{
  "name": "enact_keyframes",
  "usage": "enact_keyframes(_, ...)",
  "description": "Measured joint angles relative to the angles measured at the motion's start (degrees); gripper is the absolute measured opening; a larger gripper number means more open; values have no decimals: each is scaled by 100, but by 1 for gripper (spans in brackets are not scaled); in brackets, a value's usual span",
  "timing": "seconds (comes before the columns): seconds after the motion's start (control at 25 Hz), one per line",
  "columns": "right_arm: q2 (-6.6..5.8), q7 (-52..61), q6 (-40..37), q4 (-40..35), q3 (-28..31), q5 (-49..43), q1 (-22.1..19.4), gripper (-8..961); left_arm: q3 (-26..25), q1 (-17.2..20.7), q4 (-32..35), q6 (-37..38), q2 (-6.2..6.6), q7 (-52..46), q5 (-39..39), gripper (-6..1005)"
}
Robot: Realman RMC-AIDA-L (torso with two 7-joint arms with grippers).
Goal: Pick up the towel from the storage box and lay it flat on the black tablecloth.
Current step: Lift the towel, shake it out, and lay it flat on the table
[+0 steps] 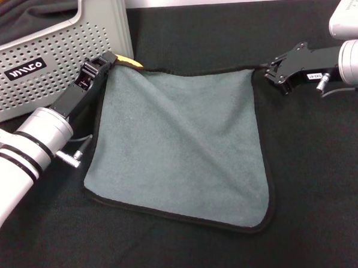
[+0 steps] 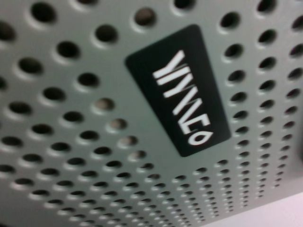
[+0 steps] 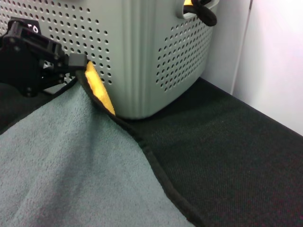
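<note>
Head view shows us the towel [image 1: 179, 146] spread grey side up on the black tablecloth [image 1: 313, 181], out of the storage box [image 1: 55, 62], which stands just beside its far left corner. We think we are at the laying-down step, almost done. Our left hand [image 1: 103, 65] pinches the far left corner, where a bit of the yellow side curls up. Our right hand [image 1: 270, 69] is at the far right corner, and its fingers look closed on the black edge there. The far edge sags a little between the two hands. Next, we think both hands need to let go and lift away gently, so the corners drop flat.
</note>
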Motion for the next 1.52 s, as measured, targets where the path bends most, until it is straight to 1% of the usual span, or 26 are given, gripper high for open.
enact_keyframes(0.64,-5,15,237,28,1,-44,-17,38,0,-123,-30,-527,0,-51,-7,11)
enact_keyframes(0.92,-3,22,273,18,1,-47,-36,41,0,-250,-36,-814,0,-24,-5,11)
enact_keyframes(1.2,-1,52,362,-20,-2,-28,-46,43,0,-262,-1,-1061,0,-3,-5,12)
enact_keyframes(1.52,-1,101,607,38,-169,-50,-12,45,0,-333,14,-1221,0,105,-9,12)
